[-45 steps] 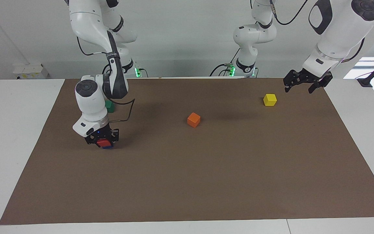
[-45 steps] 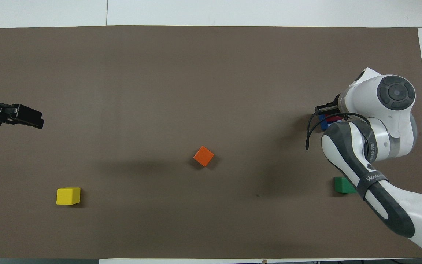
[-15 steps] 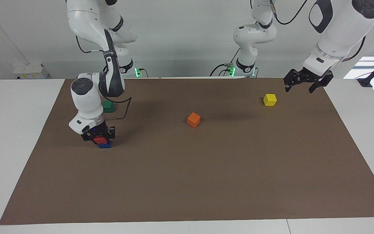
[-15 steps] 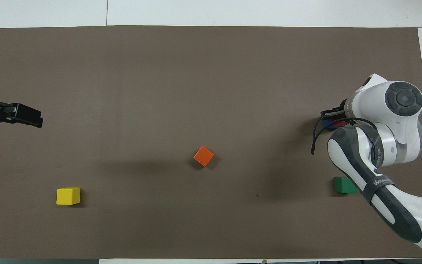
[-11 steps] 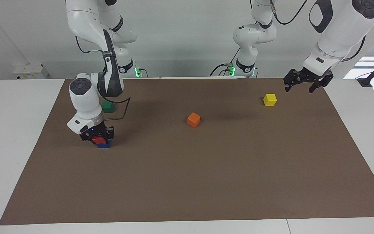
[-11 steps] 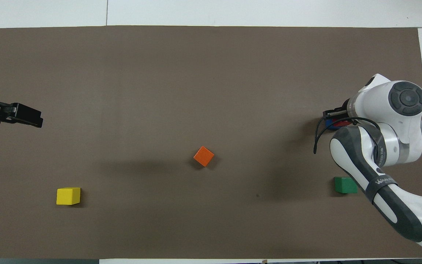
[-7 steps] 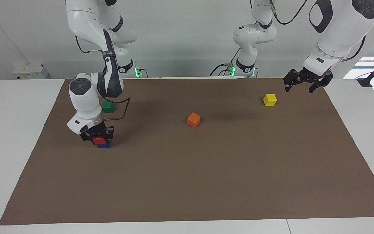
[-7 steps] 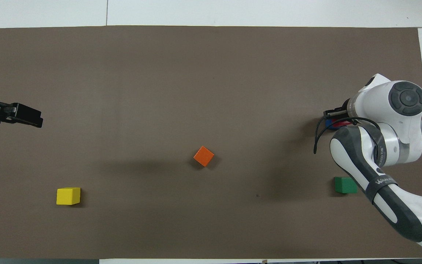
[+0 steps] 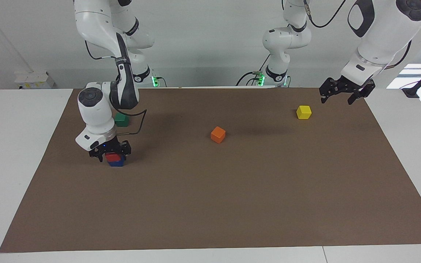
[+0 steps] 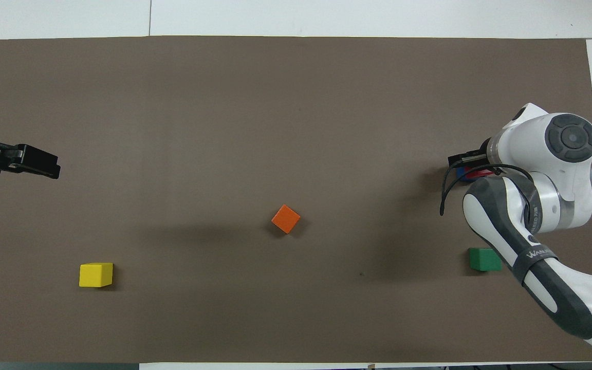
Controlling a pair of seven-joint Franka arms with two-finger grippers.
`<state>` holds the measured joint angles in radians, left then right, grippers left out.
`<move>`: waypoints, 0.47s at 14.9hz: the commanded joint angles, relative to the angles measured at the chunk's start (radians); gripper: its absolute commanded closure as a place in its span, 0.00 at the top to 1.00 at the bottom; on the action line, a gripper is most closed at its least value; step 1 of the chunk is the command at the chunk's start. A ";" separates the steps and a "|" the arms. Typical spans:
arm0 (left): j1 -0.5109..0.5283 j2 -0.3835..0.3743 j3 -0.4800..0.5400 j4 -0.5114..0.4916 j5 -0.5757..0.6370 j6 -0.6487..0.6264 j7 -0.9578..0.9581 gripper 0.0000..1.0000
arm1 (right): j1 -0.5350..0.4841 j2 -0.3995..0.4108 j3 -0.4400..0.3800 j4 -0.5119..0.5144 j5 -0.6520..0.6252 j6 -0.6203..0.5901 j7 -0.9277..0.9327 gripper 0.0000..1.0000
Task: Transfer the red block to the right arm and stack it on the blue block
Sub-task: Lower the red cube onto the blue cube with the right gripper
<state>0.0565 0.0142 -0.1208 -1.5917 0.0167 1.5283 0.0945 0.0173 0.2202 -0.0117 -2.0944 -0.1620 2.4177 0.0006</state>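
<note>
Red glossy cube (image 9: 113,157) is sitting on the dark-blue cube (image 9: 116,163) because our right claw (image 9: 110,152) is standing open around it, releasing. Our left claw (image 9: 344,95) is waiting open, empty, above the worktop (image 9: 232,204).

Glossy red block (image 9: 113,157), matt brown mat (image 9: 232,190), smooth white arm shells.

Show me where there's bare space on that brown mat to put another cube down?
The wide band of mat farther from the robots than the orange cube is bare. So is the stretch between it and the yellow cube. It is crowded where the right gripper stands over the red block on the blue block, with the green cube close by.
</note>
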 commanded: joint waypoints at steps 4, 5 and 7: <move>-0.020 0.006 0.016 0.025 0.011 -0.022 0.002 1.00 | -0.005 0.008 0.013 0.088 0.099 -0.032 -0.005 1.00; -0.020 0.006 0.012 0.027 0.011 -0.022 0.002 1.00 | -0.005 0.004 0.015 0.115 0.128 -0.069 -0.005 1.00; -0.021 0.007 0.007 0.027 0.011 -0.019 0.002 1.00 | -0.001 -0.010 0.016 0.192 0.208 -0.168 -0.004 1.00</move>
<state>0.0558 0.0142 -0.1232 -1.5888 0.0167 1.5283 0.0945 0.0204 0.2186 -0.0039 -1.9816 -0.0173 2.3437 0.0013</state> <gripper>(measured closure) 0.000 0.000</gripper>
